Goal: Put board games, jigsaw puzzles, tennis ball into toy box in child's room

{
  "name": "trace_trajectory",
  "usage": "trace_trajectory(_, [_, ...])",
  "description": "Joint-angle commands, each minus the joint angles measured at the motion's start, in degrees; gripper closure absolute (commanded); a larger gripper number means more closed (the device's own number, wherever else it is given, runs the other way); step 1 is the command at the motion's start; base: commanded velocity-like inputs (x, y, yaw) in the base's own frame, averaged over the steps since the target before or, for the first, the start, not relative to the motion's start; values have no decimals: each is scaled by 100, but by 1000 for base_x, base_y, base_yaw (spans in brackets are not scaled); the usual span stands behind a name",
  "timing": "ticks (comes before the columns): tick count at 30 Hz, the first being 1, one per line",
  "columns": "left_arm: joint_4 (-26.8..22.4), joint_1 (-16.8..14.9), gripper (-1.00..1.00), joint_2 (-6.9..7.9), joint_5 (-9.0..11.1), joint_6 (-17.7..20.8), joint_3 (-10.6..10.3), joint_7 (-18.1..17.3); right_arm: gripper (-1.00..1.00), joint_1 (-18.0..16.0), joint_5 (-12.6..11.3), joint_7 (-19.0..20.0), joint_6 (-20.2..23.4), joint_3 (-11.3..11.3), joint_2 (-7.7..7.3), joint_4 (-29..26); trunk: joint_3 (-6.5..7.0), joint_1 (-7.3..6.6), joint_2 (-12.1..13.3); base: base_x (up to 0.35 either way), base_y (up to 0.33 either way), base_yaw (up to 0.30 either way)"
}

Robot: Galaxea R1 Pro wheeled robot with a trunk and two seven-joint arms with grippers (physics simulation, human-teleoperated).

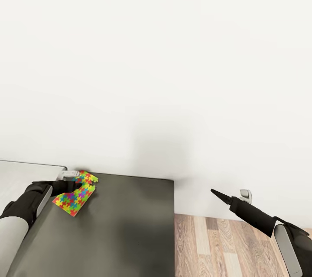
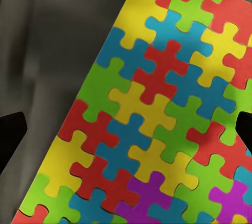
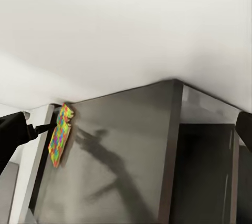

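Note:
A jigsaw puzzle [image 1: 71, 199] of yellow, green, red and blue pieces lies at the back left corner of the table's dark grey section [image 1: 121, 225]. My left gripper [image 1: 80, 186] hovers right over it, open, its black fingers crossing the puzzle's middle. Up close, the puzzle [image 2: 157, 113] spans the space between the two spread fingertips [image 2: 10, 134]. My right gripper [image 1: 213, 191] hangs past the table's right edge above the floor, pointing left, open and holding nothing. From there the puzzle [image 3: 60, 134] shows small at the far end of the dark top [image 3: 126, 155].
The lighter grey table top [image 1: 21, 173] adjoins the dark section on the left. A white wall [image 1: 156, 60] stands directly behind the table. Wood-plank floor [image 1: 221, 246] lies to the right of the table, with a small wall fitting [image 1: 245, 194] low on the wall.

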Motion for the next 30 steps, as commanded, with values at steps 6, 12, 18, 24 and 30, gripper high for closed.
trace_trajectory(6, [-8,-5,-100,61,-16,36,31,-135,-100,-4,-19,8,33,-4,-1,-3,-30,3,-11,0,0,0])
trace_trajectory(12, [-8,-6,-100,227,-11,33,40,-553,-100,-5,-16,8,33,-4,1,-2,-35,3,-11,0,0,0])
trace_trajectory(18, [-8,-9,-100,257,-10,29,37,-753,-100,-5,-14,8,33,-4,1,-2,-37,3,-11,0,0,0])
trace_trajectory(24, [-8,-8,-100,273,-9,28,39,-810,-100,-5,-15,8,32,-4,-4,0,-37,3,-11,0,0,0])
trace_trajectory(30, [-8,-6,-100,281,-9,28,35,-835,-100,-5,-18,8,29,-8,-7,2,-37,3,-11,0,0,0])
